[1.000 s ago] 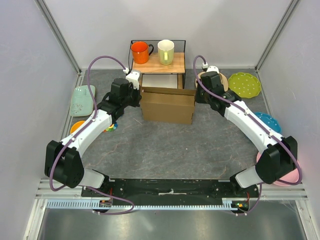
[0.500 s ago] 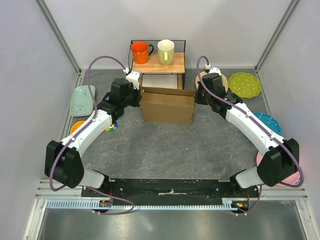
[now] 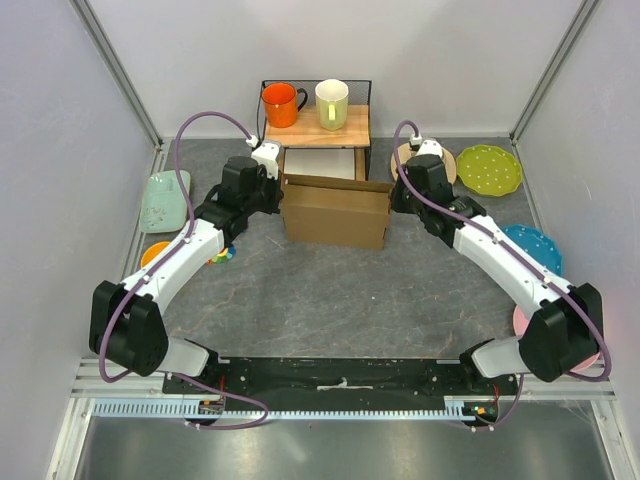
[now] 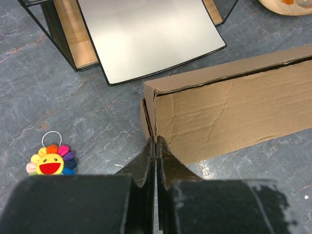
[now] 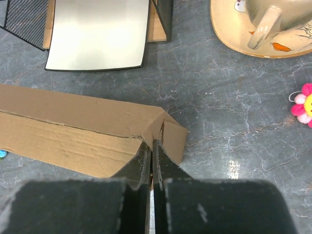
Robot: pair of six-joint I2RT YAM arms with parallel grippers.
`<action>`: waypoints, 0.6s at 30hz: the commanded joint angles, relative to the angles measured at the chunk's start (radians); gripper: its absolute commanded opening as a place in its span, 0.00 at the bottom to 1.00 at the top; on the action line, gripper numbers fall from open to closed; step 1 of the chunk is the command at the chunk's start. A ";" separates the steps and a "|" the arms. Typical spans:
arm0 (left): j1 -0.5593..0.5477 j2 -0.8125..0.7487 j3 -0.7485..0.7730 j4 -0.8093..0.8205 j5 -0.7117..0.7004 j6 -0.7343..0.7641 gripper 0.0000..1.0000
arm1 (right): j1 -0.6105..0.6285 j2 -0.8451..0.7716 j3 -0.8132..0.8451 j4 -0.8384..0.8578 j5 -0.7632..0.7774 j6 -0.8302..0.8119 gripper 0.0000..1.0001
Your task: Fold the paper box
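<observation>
Brown cardboard box [image 3: 335, 215], near far edge of table [image 3: 330, 290]: nearly folded, tucking ends maybe left. Left gripper [image 4: 155, 142], right gripper [image 5: 151, 144] pinched closed at ends.

Shows paper box [image 3: 335, 212] on grey table [image 3: 330, 290], flanked by left gripper [image 3: 277, 190] at its left end and right gripper [image 3: 393, 196] at its right end. Sets wooden rack [image 3: 356, 130] just behind, with orange mug [image 3: 281, 104] and cream mug [image 3: 332, 103] on top.
</observation>
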 commanded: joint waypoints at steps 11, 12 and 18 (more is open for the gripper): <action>-0.014 0.009 0.018 -0.104 0.025 -0.045 0.02 | 0.022 -0.013 -0.211 -0.020 0.081 -0.058 0.00; -0.014 0.004 0.021 -0.105 0.024 -0.045 0.05 | 0.022 -0.010 -0.214 -0.022 0.087 -0.056 0.00; -0.012 -0.034 0.078 -0.144 0.031 -0.033 0.32 | 0.022 0.005 -0.188 -0.032 0.093 -0.052 0.00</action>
